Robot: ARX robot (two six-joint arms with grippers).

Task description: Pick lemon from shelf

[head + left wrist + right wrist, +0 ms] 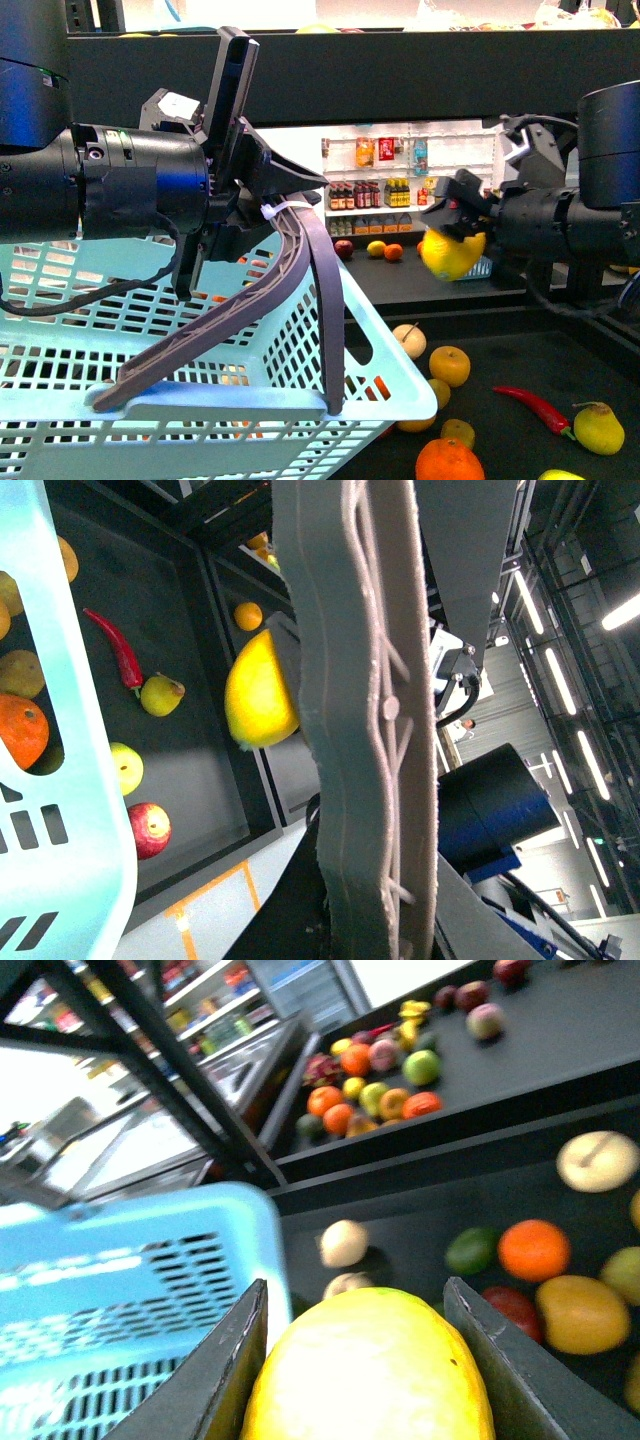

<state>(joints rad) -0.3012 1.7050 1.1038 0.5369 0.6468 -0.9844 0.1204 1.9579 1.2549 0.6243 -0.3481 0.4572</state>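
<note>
My right gripper (455, 235) is shut on the lemon (450, 255), a bright yellow rounded fruit held in the air above the shelf's lower tray (560, 365), to the right of the basket. In the right wrist view the lemon (370, 1370) fills the space between both fingers (225, 1370). The left wrist view shows the lemon (260, 692) beside the handle. My left gripper (255, 200) is shut on the grey basket handle (290, 280), holding up the light blue basket (200, 370). The handle (365, 730) hides the left gripper's jaws in its wrist view.
Oranges (450, 365), a red chilli (535, 405) and a yellow pear (598, 428) lie on the dark tray under the lemon. The shelf's upper tray (400, 60) hangs overhead. More fruit (377, 249) lies on the tray behind. White store shelving (385, 180) stands far back.
</note>
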